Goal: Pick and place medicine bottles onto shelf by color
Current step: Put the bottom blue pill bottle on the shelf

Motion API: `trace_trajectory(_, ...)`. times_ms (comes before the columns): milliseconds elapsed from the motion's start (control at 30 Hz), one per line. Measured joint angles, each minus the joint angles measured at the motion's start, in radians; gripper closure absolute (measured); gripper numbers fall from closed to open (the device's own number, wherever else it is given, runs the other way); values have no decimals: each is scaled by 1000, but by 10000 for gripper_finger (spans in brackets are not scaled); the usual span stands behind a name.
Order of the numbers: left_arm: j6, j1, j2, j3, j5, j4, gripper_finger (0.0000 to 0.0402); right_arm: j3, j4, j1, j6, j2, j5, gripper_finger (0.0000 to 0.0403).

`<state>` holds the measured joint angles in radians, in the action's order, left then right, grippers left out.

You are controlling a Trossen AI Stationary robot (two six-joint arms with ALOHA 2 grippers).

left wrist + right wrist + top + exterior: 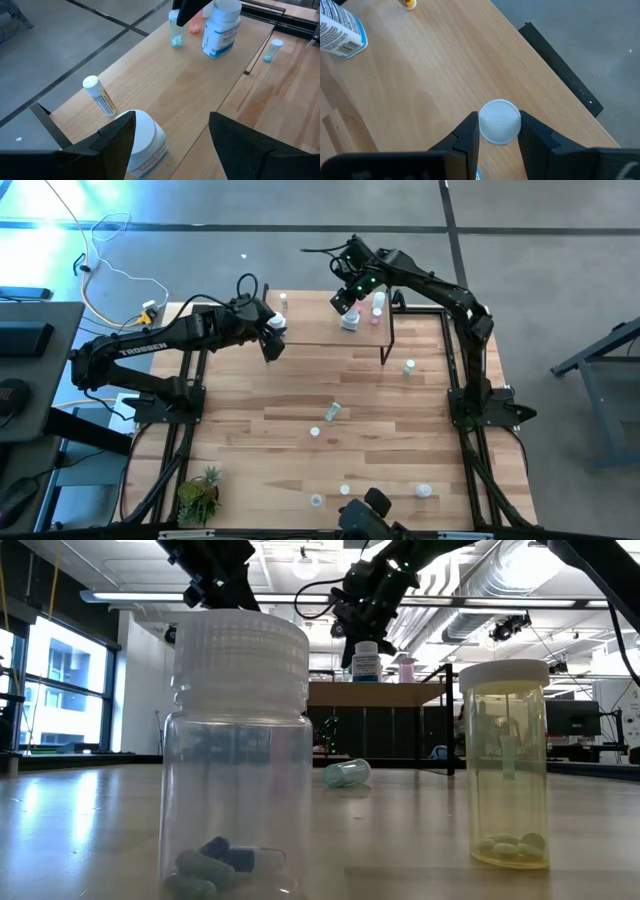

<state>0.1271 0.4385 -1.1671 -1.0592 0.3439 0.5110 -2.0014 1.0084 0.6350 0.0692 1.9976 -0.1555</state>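
Light wood makes up the shelf point(330, 330), a low board on thin black legs at the far side of the tabletop point(260, 430). The right gripper point(498, 131) hangs over the shelf's right part with its fingers point(466, 136) pinching the white cap of a small clear vial from above, beside a white bottle with a blue label point(350, 321); in the low view this bottle point(366, 661) sits on the shelf board. Just beside it on the shelf stand a pink-tinted vial point(378, 313) and the small clear vial with pale green contents point(175, 29).

The left gripper point(172, 135) hovers over the shelf's left end, fingers point(117, 137) spread wide and holding nothing. Directly below it stands a white bottle point(145, 145), and near that a slim white tube with a yellow label point(99, 96) stands upright on the shelf.

Off the shelf, on the tabletop, a white-capped vial point(409, 366) stands near the shelf's right legs. A pale green vial point(332, 411) lies on its side toward the tabletop's middle, with a small white-capped vial point(315, 432) near it. Farther from the shelf, along the near edge, are three more white-capped bottles point(423, 491), two of which fill the low view: a clear bottle holding blue capsules point(238, 755) and a yellowish vial with pale tablets point(505, 765).
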Motion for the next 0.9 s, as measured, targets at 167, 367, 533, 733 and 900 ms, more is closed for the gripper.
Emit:
trace_trajectory(167, 0, 0, 0, 0, 0, 0, 158, 0, 5, 0, -7, 0, 0, 289)
trace_trajectory(367, 0, 0, 0, 0, 0, 0, 158, 0, 5, 0, -7, 0, 0, 260)
trace_trajectory(533, 0, 0, 0, 0, 0, 0, 158, 0, 5, 0, -7, 0, 0, 254)
trace_trajectory(733, 0, 0, 0, 0, 0, 0, 158, 0, 5, 0, -7, -1, 0, 254)
trace_trajectory(900, 0, 0, 0, 0, 0, 0, 158, 0, -11, 2, -7, -25, 0, 254)
